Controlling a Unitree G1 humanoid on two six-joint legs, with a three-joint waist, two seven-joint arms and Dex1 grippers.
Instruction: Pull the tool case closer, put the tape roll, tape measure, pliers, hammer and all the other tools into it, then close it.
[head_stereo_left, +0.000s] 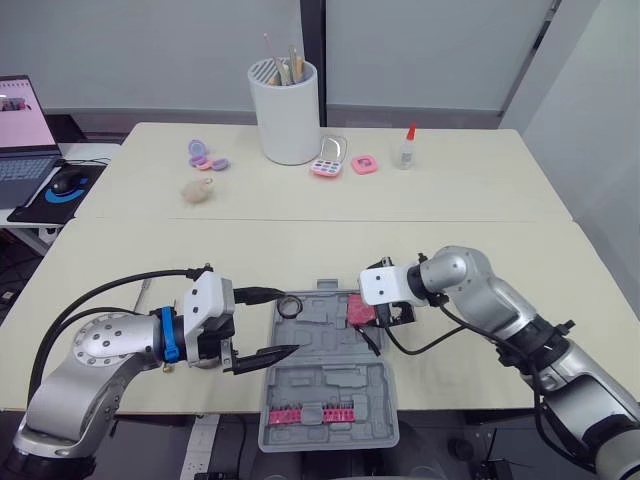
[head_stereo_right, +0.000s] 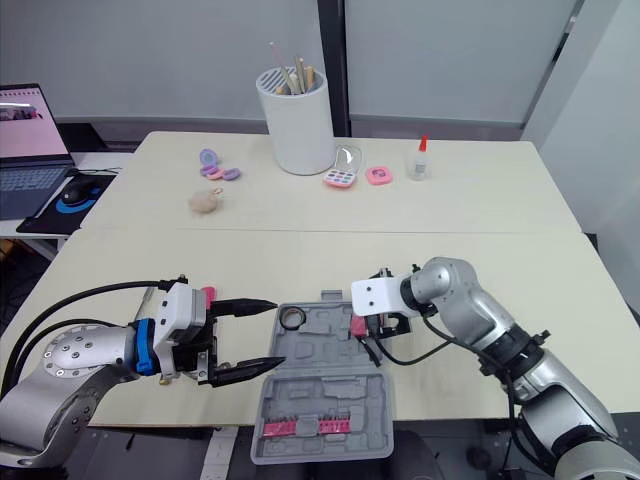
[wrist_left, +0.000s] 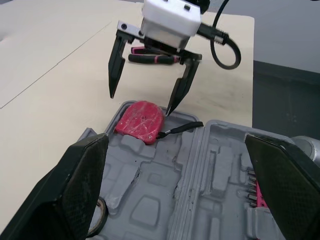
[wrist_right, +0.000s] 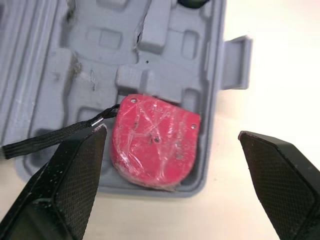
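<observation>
The surface (head_stereo_left: 480, 210) carries the open tool case (head_stereo_left: 330, 385) at its near edge. The right pincer (wrist_left: 140, 104) hangs released over the case's far right corner, where the tape measure (wrist_right: 152, 140) lies in a recess. The left pincer (head_stereo_right: 279, 334) is released beside the case's left wall. Close the right pincer at the tape measure, leaving the pliers (wrist_left: 155, 57) on the surface beyond the case. The tape roll (head_stereo_left: 290, 305) sits in the far left corner. The strap crosses a partition and may obstruct closing.
</observation>
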